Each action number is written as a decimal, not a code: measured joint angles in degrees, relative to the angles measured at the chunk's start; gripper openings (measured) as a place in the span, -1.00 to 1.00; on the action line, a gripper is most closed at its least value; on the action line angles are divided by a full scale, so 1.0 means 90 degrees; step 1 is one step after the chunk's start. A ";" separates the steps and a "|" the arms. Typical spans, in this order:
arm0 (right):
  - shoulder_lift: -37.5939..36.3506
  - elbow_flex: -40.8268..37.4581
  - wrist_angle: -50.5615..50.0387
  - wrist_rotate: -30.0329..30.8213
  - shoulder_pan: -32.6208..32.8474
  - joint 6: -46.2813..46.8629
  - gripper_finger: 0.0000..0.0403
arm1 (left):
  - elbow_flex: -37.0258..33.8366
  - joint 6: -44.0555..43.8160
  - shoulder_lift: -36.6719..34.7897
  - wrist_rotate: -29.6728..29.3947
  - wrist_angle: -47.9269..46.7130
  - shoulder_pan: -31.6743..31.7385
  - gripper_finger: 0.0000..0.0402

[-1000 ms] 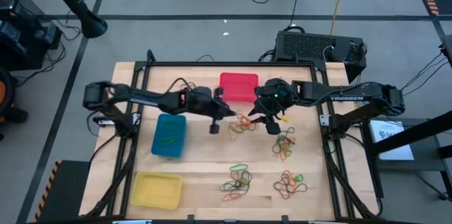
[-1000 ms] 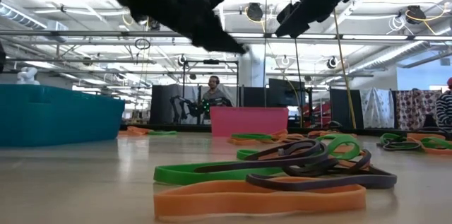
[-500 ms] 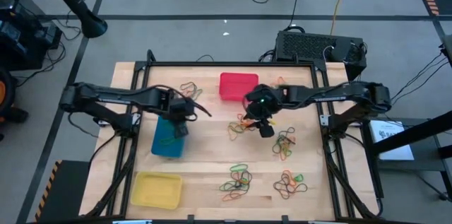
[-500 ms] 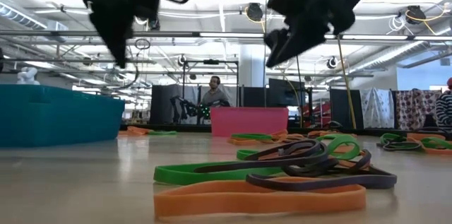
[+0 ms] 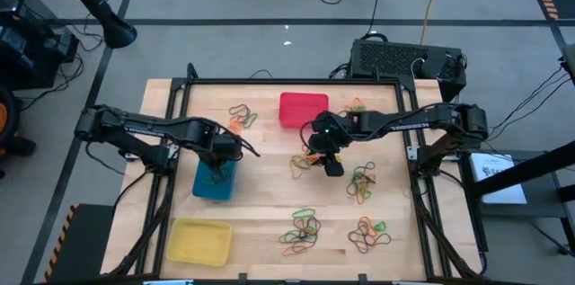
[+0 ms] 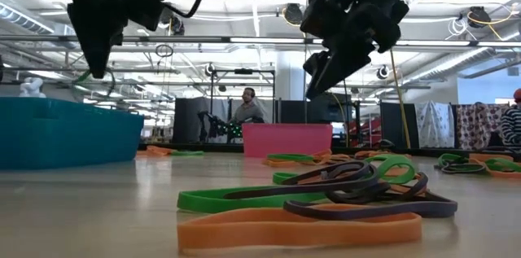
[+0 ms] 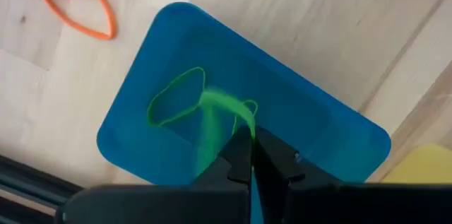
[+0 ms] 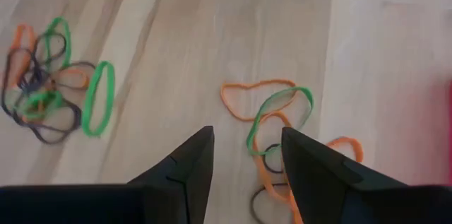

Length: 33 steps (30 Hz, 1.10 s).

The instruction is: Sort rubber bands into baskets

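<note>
My left gripper [image 7: 247,139] points down over the blue basket [image 5: 216,180], shut on a green rubber band [image 7: 212,121]. Another green band [image 7: 175,97] lies on the basket's floor. My right gripper [image 8: 244,155] hangs open, slanting down, above a small pile of orange, green and dark rubber bands [image 8: 277,121] at the table's middle [image 5: 310,161], touching none. The red basket [image 5: 303,108] stands just beyond that pile. The yellow basket [image 5: 199,240] sits at the near left. In the low view the left gripper [image 6: 96,63] hangs above the blue basket [image 6: 65,132]. My left gripper pinches the green rubber band between its two fingertips, at one spot on the loop [image 7: 229,116]. The fingers come from above, pointing down. The band hangs slack below them, blurred, over the inside of the blue basket, clear of the table.
More piles of rubber bands lie at the far left [image 5: 239,116], right of middle [image 5: 361,182] and along the near side [image 5: 301,229] [image 5: 370,233]. A black frame [image 5: 413,155] borders the table. A black box [image 5: 404,58] stands behind the far right corner.
My left gripper has gone from the table's middle toward the left edge, tipping from slanted to pointing down, and now stands over the blue basket. My right gripper has come down toward the pile of bands in front of the red basket.
</note>
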 joint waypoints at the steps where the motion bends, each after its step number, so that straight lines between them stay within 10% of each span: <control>1: -0.0016 0.0000 -0.0087 -0.0002 0.0000 0.0177 -0.21 | 0.0000 0.0000 0.0000 -0.0003 -0.0034 -0.0045 -0.96; 12: -0.0044 0.0000 -0.0979 0.0075 0.0518 0.1545 -0.21 | 0.0000 0.0014 -0.0006 -0.0186 -0.0452 -0.0397 -0.80; 22: -0.0668 0.0000 -0.1338 0.1743 0.1490 0.2395 -0.21 | -0.0002 0.0007 -0.0006 -0.0414 -0.0527 -0.0454 -0.28; 33: -0.1243 -0.0877 -0.0743 0.3160 0.3014 0.4154 -0.21 | -0.0034 0.2085 0.0012 -0.0590 0.3546 -0.0802 -0.24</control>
